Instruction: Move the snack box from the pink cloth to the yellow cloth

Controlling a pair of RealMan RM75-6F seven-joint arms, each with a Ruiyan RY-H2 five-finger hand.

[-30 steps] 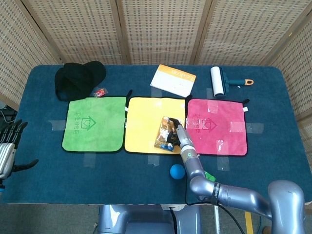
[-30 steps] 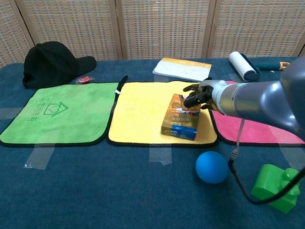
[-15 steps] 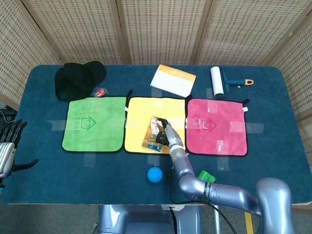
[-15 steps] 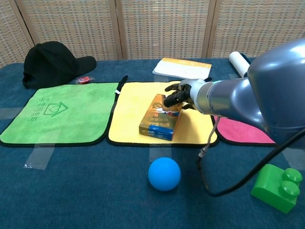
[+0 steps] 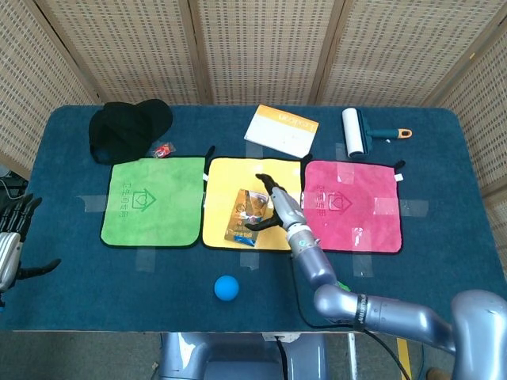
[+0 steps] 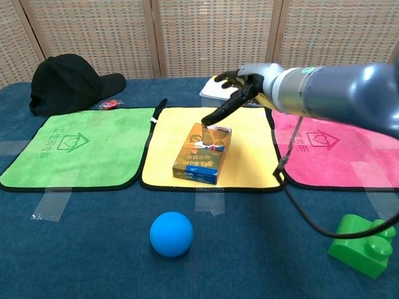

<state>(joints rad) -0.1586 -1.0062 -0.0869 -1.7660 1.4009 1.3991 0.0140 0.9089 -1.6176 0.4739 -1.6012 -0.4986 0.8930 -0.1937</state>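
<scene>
Left of the yellow cloth [image 6: 168,140], the left hand [image 5: 9,241] idled at the table's edge; its fingers were spread open. The snack box [image 6: 202,153] lay flat on that cloth. Above it, the right hand [image 6: 240,90] hung spread and empty; withdrawing straight upward would avoid nudging it.

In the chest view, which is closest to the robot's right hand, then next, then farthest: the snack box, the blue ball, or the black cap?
From the right hand:
1. Snack box, just below the fingertips on the yellow cloth.
2. Blue ball, near the table's front edge, lower left of the hand.
3. Black cap, far off at the back left corner.
</scene>
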